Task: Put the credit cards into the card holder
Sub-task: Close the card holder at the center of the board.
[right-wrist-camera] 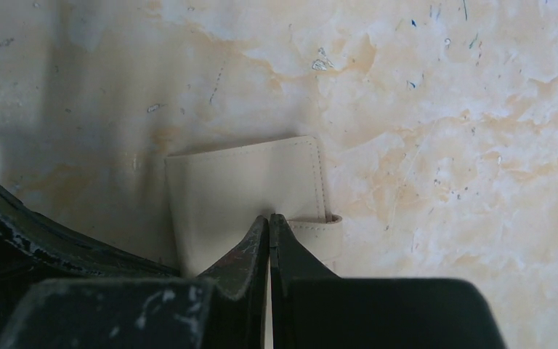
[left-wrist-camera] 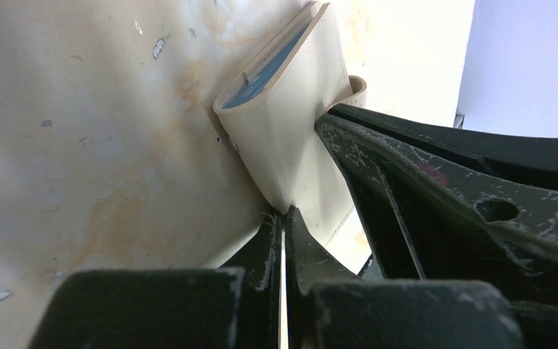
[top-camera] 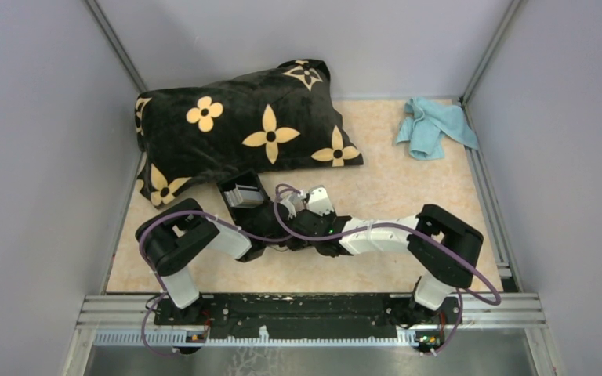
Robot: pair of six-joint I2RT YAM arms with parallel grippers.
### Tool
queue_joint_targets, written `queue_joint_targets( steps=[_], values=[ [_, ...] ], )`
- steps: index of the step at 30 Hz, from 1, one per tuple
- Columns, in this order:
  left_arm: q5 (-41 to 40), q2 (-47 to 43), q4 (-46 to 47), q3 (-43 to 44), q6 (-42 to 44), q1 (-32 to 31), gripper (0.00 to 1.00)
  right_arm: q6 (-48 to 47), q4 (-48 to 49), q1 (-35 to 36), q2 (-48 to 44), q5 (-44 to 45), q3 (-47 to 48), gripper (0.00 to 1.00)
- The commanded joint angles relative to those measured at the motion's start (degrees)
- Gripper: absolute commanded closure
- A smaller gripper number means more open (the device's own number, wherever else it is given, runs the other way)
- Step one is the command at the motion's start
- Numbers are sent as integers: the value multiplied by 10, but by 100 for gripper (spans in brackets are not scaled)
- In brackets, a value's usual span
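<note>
Both arms reach in to mid-surface, wrists close together.

- Left end effector (left-wrist-camera: 283, 218): fingers together, tips against the edge of the beige card (left-wrist-camera: 283, 138) holder. Cannot tell if the edge is nipped between them or only touched.
- Right end effector (right-wrist-camera: 269, 222): fingers together too, tips on the card holder by its strap.
- The card holder is at the pale surface (right-wrist-camera: 443, 109), near centre. It looks stitched, like a sleeve, and a grey-blue face shows at its open end. That may be a card; cannot tell.
- Black box (top-camera: 241, 192): open, just left and far of the wrists, at the near edge of the pillow (top-camera: 243, 125). Several cards stand in it.
- Blue cloth (top-camera: 431, 125): far right, well apart.

Risks, as I judge them:
- The folded card holder is hard for closed tips to get under, so it may skid instead of lifting.
- The two end effectors are crowded on one small piece and could collide or bend it.
- If the inner face is loose, it could slide out on a tilt.
- The box is unbraced, so a push on it may shove it toward the pillow.
</note>
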Motion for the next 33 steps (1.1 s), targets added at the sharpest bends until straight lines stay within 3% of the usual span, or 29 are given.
queue_joint_targets(
  steps=[1, 3, 8, 12, 19, 25, 29, 33],
  values=[
    [0, 1, -17, -17, 19, 0, 100, 88, -19, 0, 25, -118, -77, 100],
    [1, -1, -19, -13, 18, 0, 100, 94, -17, 2, 18, -119, -82, 96],
    [-16, -24, -39, -15, 13, 0, 91, 110, -36, 17, -19, -80, -72, 73],
    [-34, -45, -74, -4, 21, 0, 86, 99, -37, 19, -61, -61, -55, 66],
    [-49, -68, -107, 21, 27, -1, 78, 67, -28, 20, -115, -22, -30, 64],
    [-60, -89, -130, 39, 37, -1, 65, 53, -1, 26, -165, 1, -38, 64],
    [-65, -99, -155, 53, 46, -1, 63, 53, 1, 26, -178, 16, -41, 64],
    [-73, -116, -172, 55, 50, -1, 63, 67, -10, 27, -171, 26, -47, 74]
  ],
)
